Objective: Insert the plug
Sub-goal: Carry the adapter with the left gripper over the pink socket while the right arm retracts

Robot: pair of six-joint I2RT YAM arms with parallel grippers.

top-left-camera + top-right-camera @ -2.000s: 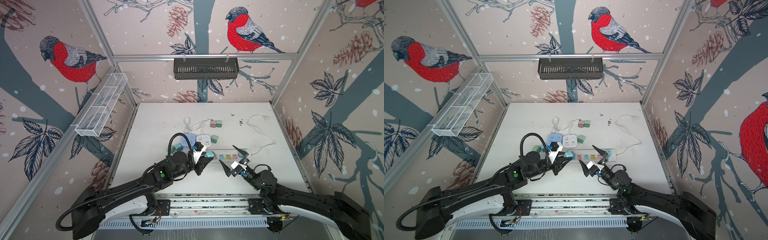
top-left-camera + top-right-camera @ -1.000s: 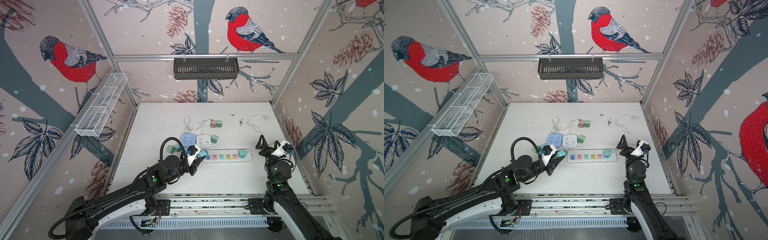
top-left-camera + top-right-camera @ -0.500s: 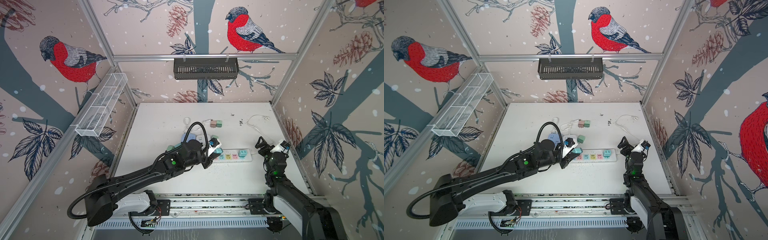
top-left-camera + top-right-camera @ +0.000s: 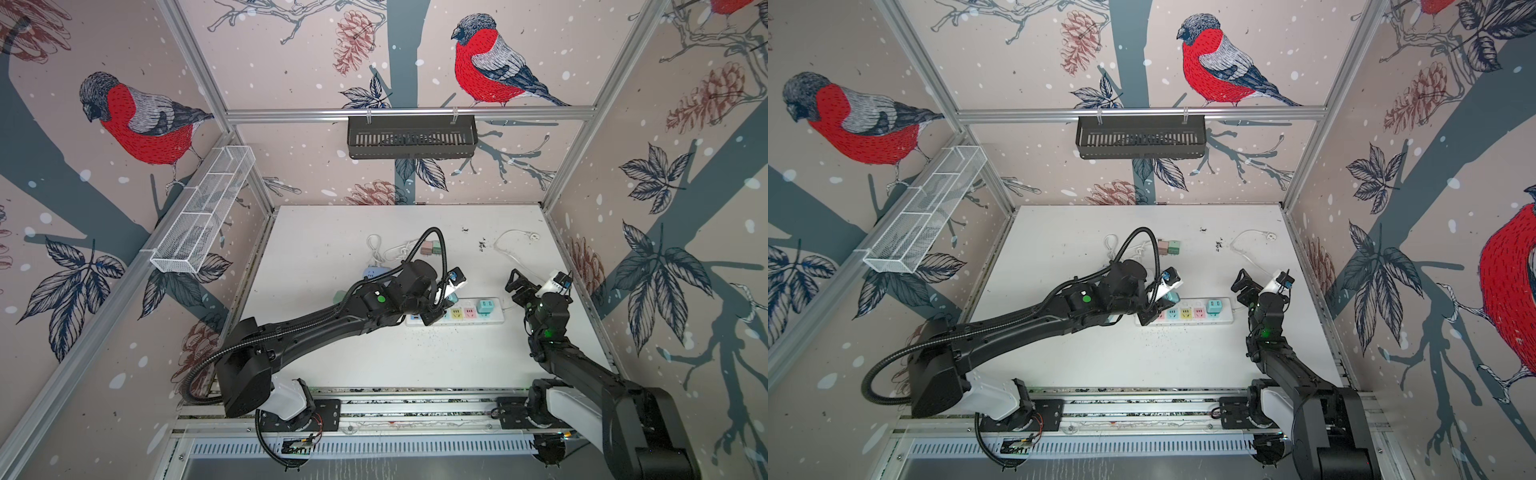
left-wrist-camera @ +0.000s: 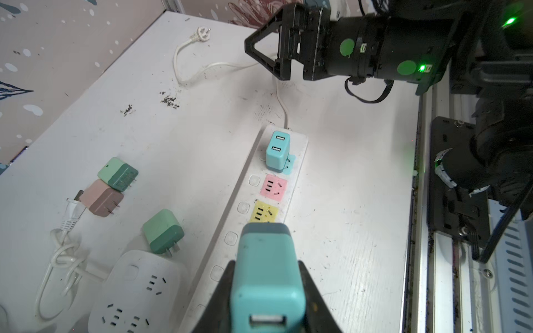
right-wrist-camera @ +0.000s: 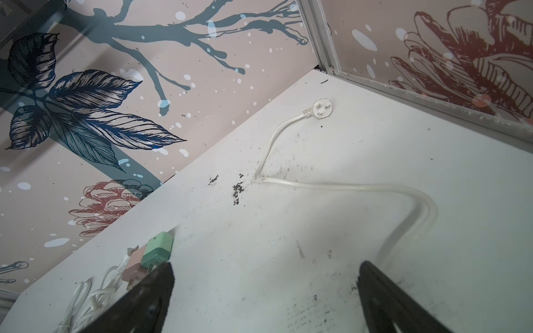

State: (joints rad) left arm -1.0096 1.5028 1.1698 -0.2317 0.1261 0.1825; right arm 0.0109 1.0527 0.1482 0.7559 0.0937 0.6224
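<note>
plug (image 5: 266, 253) teal and boxy with rounded corners, a darker grey-teal band at the prong end and one usb port on the face nearest the wrist camera; prongs hidden. clamped by its sides between the two black fingers (image 5: 314, 297) of the left gripper (image 5: 268, 288). held over the white power strip (image 5: 300, 147), toward the end away from the strip's cord, prong end pointing along the strip at the yellow socket (image 5: 264, 212); cannot tell whether touching the strip or just above it. next along, a pink socket (image 5: 274, 187), bare. after that, a pale blue plug (image 5: 277, 150) with two usb ports, seated upright in the last socket. beyond the strip on the white table (image 5: 360, 201), a white socket block (image 5: 138, 288) with a green plug (image 5: 163, 230) lying just beside it, then a brown-pink plug (image 5: 101, 199) and a two-tone green plug (image 5: 118, 173) touching each other. farther back, a white cord curling from the strip to a three-pin end (image 6: 323, 109) near the back wall. right gripper (image 6: 264, 288) well apart from the strip, jaws spread wide with nothing between them, raised over bare table.
</note>
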